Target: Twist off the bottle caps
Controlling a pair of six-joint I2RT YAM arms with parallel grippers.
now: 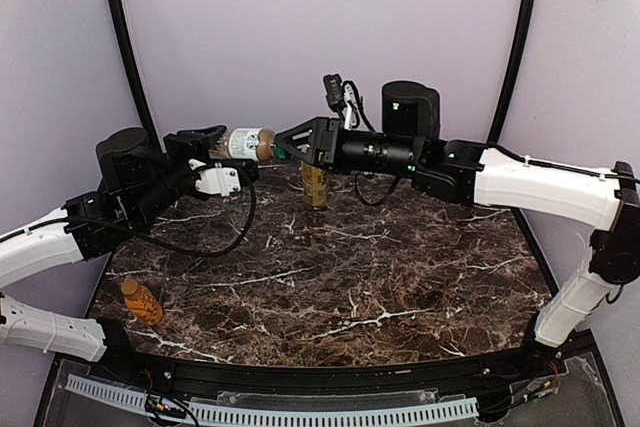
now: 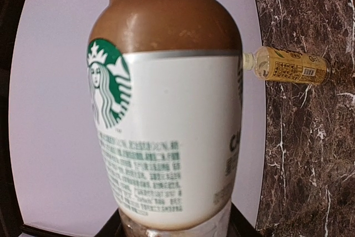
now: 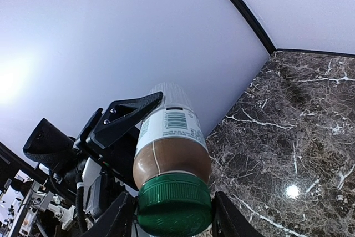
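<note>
My left gripper is shut on the short brownish white-labelled bottle, holding it level in mid-air above the table's back. The bottle fills the left wrist view. My right gripper is closing on its green cap, fingers on both sides. The taller yellow-labelled bottle stands upright on the table behind the grippers and shows in the left wrist view. The short bumpy orange bottle stands near the front left edge.
The dark marble table lies below both arms. A curved black frame and lilac backdrop close off the back. A perforated white strip runs along the near edge.
</note>
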